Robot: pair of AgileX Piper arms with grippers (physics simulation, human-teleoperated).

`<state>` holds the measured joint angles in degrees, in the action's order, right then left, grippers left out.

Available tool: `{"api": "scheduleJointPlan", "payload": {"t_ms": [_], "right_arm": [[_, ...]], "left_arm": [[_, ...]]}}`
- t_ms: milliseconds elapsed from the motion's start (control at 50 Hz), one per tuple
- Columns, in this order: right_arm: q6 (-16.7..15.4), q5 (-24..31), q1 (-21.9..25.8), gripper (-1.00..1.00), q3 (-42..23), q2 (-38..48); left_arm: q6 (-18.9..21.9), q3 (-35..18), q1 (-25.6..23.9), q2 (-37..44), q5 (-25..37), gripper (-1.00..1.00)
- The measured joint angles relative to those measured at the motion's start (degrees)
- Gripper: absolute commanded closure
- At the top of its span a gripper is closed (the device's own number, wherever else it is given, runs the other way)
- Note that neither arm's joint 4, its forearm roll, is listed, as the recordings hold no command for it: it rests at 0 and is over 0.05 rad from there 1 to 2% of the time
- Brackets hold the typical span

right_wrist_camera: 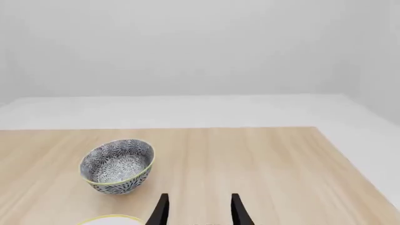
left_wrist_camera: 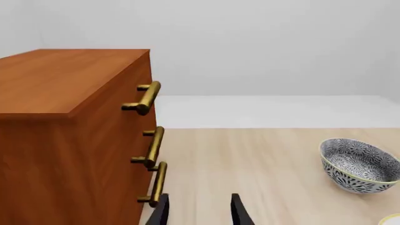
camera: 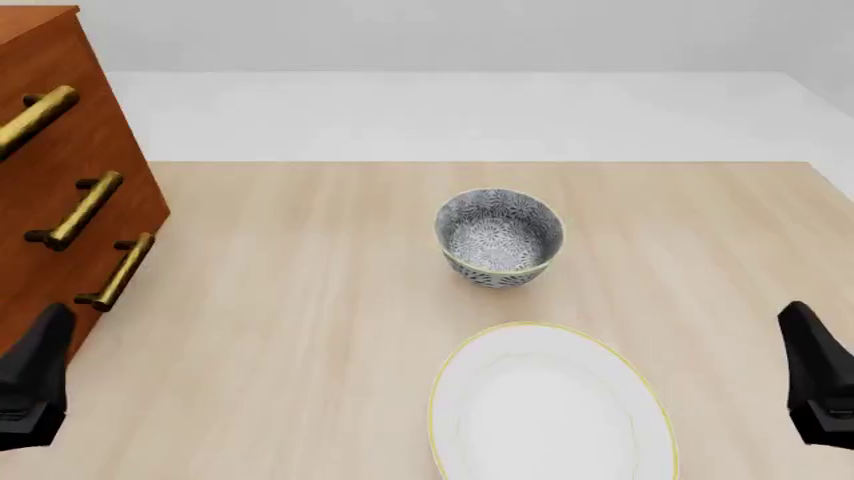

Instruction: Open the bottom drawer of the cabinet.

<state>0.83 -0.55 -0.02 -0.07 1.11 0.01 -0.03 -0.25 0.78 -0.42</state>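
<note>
The left gripper (left_wrist_camera: 198,211) is seen with its two dark fingertips spread apart and nothing between them; it is held just in front of the cabinet (left_wrist_camera: 69,140), low and close to the lowest handle but not touching it. In the front view the same gripper (camera: 34,385) appears at the near corner of the cabinet, below the row of handles. The right gripper (right_wrist_camera: 198,210) is likewise parted and empty, and is kept well away from the cabinet, on the far side of the bowl (camera: 499,237) and the plate (camera: 550,405).

The bottom drawer (camera: 60,305) is found at the foot of the cabinet, its brass bar handle (camera: 116,271) being the lowest of three. In both views the three handles are lined up along one flat front, and no gap or step is shown around the lowest one, so the drawer is judged to be fully shut.

The task is therefore judged to be at its start: no handle has been gripped and nothing has been pulled. What is left is the whole of it: the left gripper is to be brought around the lowest handle, closed on it, and drawn away from the cabinet front. The bowl and plate lie well clear of the cabinet on the table (camera: 307,330).
</note>
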Motion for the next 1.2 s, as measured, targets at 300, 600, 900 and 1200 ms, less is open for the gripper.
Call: {"api": "scheduleJointPlan", "payload": {"t_ms": [300, 600, 900, 1200], "right_arm": [[1.1, -0.8, -0.1, -1.00, 0.0, 1.6], [1.3, -1.6, -0.2, -1.00, 0.0, 2.4], [1.4, -1.8, -0.2, -1.00, 0.0, 2.6], [1.4, -2.1, -0.2, -1.00, 0.0, 2.9]], "left_arm": [[15.0, 0.0, -2.5, 14.0, -12.6, -1.00], [43.2, -1.4, -5.1, 39.5, -37.9, -1.00], [62.9, -5.0, -4.8, 62.7, -53.8, -1.00], [74.0, -7.6, -3.5, 78.7, -62.4, -1.00]]}}
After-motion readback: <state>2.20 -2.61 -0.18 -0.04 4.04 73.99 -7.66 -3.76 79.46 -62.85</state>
